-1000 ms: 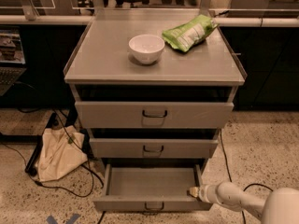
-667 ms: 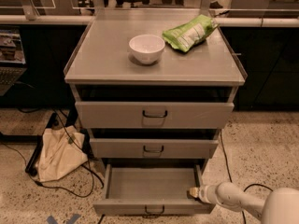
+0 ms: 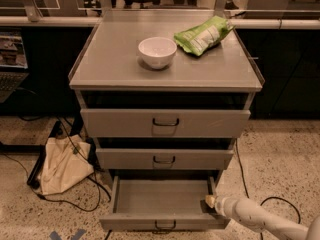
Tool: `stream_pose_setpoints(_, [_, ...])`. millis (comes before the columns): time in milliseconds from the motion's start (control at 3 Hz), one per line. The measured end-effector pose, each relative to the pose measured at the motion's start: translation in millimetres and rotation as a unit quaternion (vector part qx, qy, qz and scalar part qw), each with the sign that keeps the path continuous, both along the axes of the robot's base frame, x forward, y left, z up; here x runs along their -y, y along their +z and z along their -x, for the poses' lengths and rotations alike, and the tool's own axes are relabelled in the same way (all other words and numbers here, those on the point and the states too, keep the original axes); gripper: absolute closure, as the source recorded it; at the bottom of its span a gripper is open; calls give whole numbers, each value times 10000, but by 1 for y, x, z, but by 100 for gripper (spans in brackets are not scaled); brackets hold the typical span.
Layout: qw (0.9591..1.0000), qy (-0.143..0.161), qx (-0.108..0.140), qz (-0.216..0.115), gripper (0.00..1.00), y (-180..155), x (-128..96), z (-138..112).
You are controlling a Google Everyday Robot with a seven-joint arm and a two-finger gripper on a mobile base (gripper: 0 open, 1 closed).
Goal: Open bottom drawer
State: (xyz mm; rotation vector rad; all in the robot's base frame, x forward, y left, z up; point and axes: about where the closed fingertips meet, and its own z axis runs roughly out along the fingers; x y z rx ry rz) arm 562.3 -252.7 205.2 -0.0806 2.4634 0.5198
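The bottom drawer point(image 3: 160, 223) of the grey cabinet stands pulled well out, its inside point(image 3: 162, 196) bare, its small dark loop handle point(image 3: 165, 227) at the centre of its narrow front. My gripper point(image 3: 211, 201) is at the drawer's right side wall, near the front corner, at the end of the white arm point(image 3: 260, 220) that comes in from the lower right. The mid-sized drawer point(image 3: 164, 159) and the tall top drawer point(image 3: 165, 122) above are pushed in.
A white bowl point(image 3: 157, 51) and a green bag point(image 3: 202, 34) lie on the cabinet top. A cloth bag point(image 3: 62, 164) and cables lie on the floor at the left. A black cable point(image 3: 272, 201) runs on the floor at the right.
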Motion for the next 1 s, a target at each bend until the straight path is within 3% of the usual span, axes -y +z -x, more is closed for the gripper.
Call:
stream_pose_setpoints(333, [9984, -129, 520, 167, 97, 30, 0, 1])
stream_pose_setpoints(1000, [9984, -134, 523, 170, 50, 30, 0, 0])
